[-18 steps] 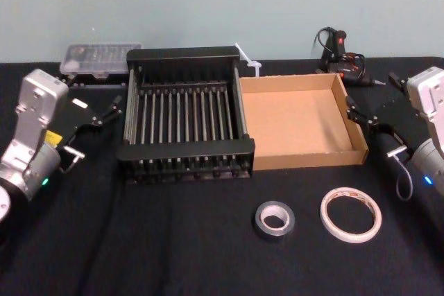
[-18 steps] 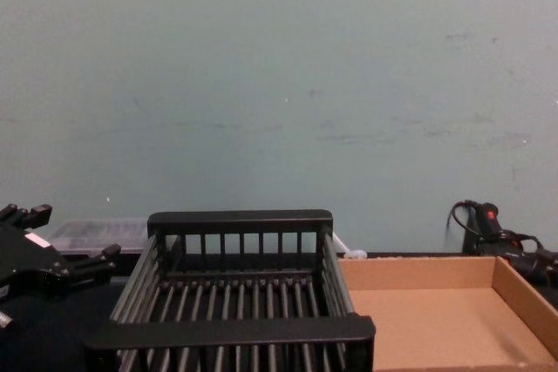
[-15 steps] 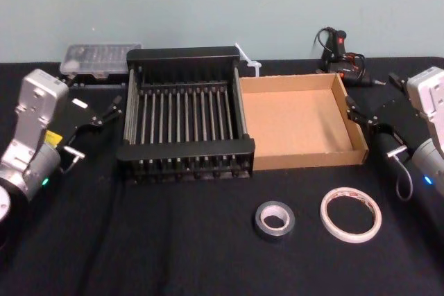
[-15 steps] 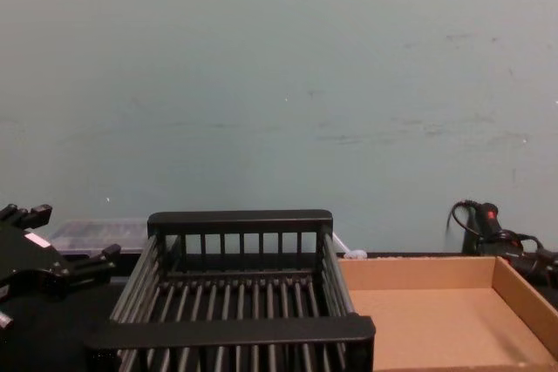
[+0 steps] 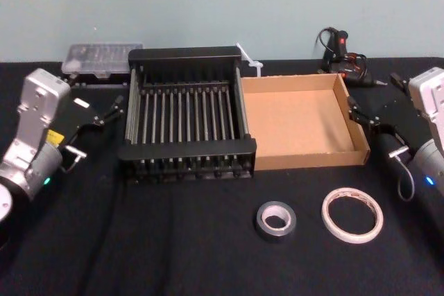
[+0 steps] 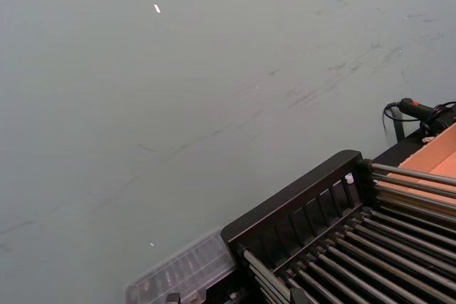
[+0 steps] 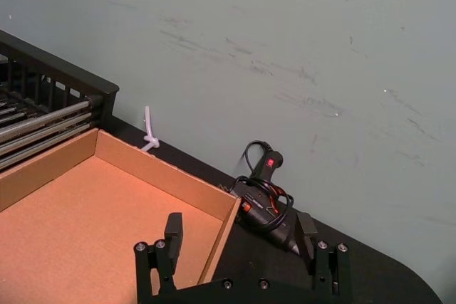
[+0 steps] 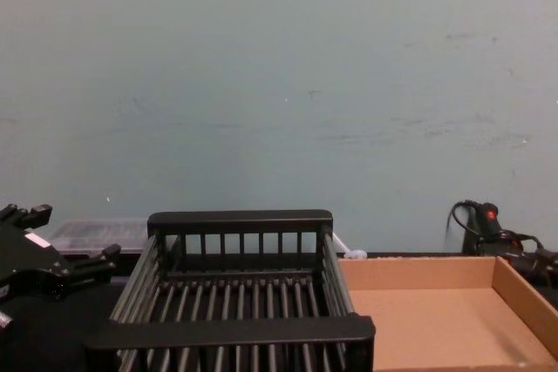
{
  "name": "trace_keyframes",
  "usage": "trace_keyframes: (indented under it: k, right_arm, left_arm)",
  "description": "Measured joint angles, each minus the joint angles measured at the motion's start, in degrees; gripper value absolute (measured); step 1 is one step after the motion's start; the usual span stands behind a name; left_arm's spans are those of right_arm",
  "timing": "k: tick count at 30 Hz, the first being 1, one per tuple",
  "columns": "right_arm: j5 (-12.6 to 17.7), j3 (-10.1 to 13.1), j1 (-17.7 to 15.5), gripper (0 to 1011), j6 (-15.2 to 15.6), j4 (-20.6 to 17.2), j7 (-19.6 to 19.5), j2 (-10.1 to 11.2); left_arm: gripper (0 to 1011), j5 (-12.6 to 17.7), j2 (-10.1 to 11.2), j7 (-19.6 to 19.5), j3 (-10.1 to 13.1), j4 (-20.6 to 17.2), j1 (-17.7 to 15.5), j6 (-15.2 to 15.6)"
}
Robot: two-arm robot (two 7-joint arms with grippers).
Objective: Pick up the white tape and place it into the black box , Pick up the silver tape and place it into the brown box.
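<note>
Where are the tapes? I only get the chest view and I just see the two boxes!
Observer: Both lie on the black cloth in front of the boxes. The white tape is nearest the robot's right side.
Operator: And the silver one?
Observer: The silver tape lies flat just left of the white one, not touching it.
Operator: Is anything in the boxes yet?
Observer: No. The black box and the brown box both hold nothing.
Operator: Is the right gripper grabbing something?
Observer: No. The right gripper is open, beside the brown box's right wall.
</note>
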Motion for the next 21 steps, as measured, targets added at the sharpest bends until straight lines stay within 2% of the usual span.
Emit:
trace_keyframes:
  k: [21]
  right_arm:
    - [0.0, 0.0, 0.0, 1002, 0.0, 0.0, 0.0, 0.0]
  left_arm:
    - [1001, 0.0, 0.0, 0.0, 0.0, 0.0, 0.0, 0.0]
